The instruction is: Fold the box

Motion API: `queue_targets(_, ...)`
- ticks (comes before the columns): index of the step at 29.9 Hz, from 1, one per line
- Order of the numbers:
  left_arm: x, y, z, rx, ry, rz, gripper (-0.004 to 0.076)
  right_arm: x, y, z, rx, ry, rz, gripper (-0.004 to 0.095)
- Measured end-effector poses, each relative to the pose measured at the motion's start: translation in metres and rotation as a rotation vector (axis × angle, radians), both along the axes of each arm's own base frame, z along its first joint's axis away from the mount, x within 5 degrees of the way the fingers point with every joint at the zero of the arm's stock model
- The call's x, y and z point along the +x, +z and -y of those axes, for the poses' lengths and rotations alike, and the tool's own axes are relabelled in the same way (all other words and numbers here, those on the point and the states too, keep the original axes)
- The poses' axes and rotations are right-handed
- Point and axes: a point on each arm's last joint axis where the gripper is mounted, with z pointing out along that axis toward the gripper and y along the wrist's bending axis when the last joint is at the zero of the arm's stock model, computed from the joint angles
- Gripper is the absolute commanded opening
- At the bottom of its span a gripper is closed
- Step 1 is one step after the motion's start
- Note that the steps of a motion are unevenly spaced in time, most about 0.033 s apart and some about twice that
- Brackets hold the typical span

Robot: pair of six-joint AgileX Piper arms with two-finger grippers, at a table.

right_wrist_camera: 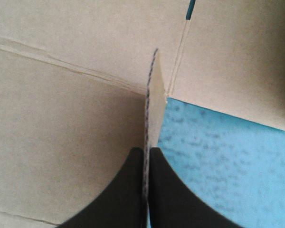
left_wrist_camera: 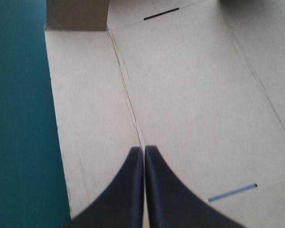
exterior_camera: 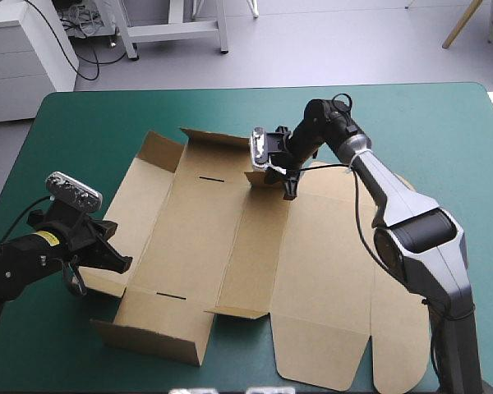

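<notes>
Right claw (right_wrist_camera: 146,149) pinches box (exterior_camera: 197,238) (flap (right_wrist_camera: 154,104) edge-on); left claw (left_wrist_camera: 144,148) contact unclear.

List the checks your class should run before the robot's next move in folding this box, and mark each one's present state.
1. Right gripper shut on the far flap of the box: ok.
2. Far flap raised off the board: ok.
3. Left gripper shut, over the left crease: ok.
4. Left gripper pressing on the board: cannot tell.
5. Near-left wall raised: ok.
6. Lid flat on the teal-green cover: ok.
</notes>
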Motion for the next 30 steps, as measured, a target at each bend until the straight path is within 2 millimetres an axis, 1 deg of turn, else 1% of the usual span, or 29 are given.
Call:
queue_targets(5,0.001,0.001,0.000,-0.001,0.002,0.009,-0.0010,-0.016,0.000,-0.030,-0.002,0.115,0.027,-0.0020)
queue_targets(8,0.001,0.001,0.000,-0.001,0.002,0.010,-0.0010,-0.023,0.000,-0.042,0.000,0.151,0.030,-0.0020)
queue_targets(11,0.001,0.001,0.000,-0.002,0.003,0.012,-0.0010,-0.026,0.000,-0.047,-0.001,0.167,0.032,-0.0019)
queue_targets(16,0.001,0.001,0.000,-0.003,0.003,0.012,-0.0010,-0.025,0.001,-0.047,0.007,0.148,0.029,-0.0006)
queue_targets(17,0.001,0.001,0.000,-0.003,0.003,0.013,-0.0010,-0.025,0.001,-0.046,0.010,0.137,0.025,0.0020)
queue_targets(19,0.001,0.001,0.000,-0.004,0.003,0.013,-0.0010,-0.023,0.001,-0.044,0.020,0.114,0.018,0.0106)
queue_targets(21,0.001,0.001,0.000,-0.005,0.003,0.013,-0.0010,-0.022,0.001,-0.043,0.025,0.089,0.012,0.0263)
queue_targets(24,0.001,0.001,0.000,-0.010,0.003,0.012,-0.0010,-0.019,0.002,-0.039,0.044,0.041,-0.005,0.0541)
queue_targets(26,0.001,0.001,0.000,-0.012,0.006,0.019,-0.0010,-0.017,0.003,-0.039,0.078,-0.002,-0.021,0.0653)
queue_targets(27,0.001,0.002,0.000,-0.014,0.008,0.021,-0.0010,-0.016,0.007,-0.039,0.096,-0.028,-0.022,0.0682)
queue_targets(28,0.002,0.002,0.000,-0.017,0.009,0.025,-0.0010,-0.016,0.010,-0.038,0.109,-0.055,-0.022,0.0689)
queue_targets(30,0.002,0.002,0.000,-0.020,0.012,0.028,-0.0010,-0.018,0.024,-0.037,0.135,-0.095,-0.013,0.0683)
